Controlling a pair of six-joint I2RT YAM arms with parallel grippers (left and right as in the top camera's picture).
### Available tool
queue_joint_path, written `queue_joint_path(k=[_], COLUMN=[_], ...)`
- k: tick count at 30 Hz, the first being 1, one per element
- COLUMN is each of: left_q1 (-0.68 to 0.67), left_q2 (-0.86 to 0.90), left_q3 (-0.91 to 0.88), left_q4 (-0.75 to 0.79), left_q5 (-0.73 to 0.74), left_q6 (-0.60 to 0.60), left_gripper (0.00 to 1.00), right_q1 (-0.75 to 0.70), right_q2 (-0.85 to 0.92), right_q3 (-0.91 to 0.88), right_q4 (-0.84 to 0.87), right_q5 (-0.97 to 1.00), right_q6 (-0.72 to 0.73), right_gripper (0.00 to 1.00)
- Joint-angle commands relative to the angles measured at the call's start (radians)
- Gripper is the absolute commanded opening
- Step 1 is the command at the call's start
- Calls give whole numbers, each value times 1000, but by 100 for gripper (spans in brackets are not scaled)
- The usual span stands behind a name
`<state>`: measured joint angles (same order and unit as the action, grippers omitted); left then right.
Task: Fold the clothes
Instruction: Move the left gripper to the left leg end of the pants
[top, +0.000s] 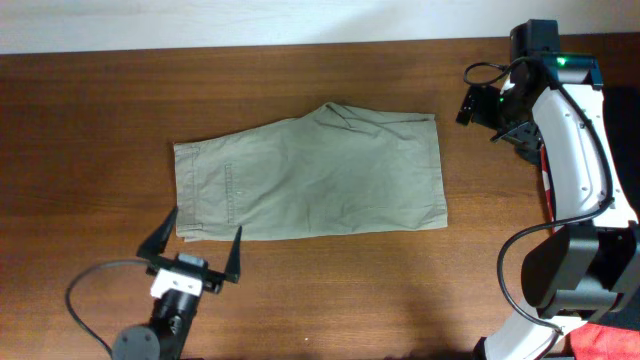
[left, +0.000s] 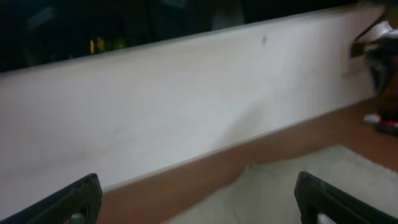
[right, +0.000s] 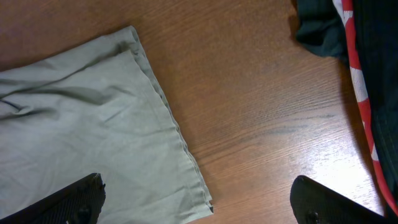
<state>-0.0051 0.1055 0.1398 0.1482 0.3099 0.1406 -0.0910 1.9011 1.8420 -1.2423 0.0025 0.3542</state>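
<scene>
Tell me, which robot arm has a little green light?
The right arm, beside the shorts' leg ends, carries the green light; the left arm shows none.

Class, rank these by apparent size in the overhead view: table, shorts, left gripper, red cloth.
1. Table
2. Shorts
3. Left gripper and red cloth: about alike; the frame edge cuts the cloth, so unranked.
</scene>
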Motion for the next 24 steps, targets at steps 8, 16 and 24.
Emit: queue_joint_path(k=[8, 16, 24], left_q1=[-2, 10, 227], left_q2=[889, 1263, 1522], left_q3=[832, 1193, 1335], left_q4=[-639, -911, -1046], left_q5=[72, -230, -145], left_q6=[45, -100, -182], left_gripper=[99, 99, 99], right_q1=[-1, -1, -1], right_q2=[3, 3, 3], right_q3=[-5, -5, -5], right_q4=[1, 0, 1], right_q5=[6, 6, 6], right_q6=[-9, -9, -9], right_gripper=[98, 99, 99])
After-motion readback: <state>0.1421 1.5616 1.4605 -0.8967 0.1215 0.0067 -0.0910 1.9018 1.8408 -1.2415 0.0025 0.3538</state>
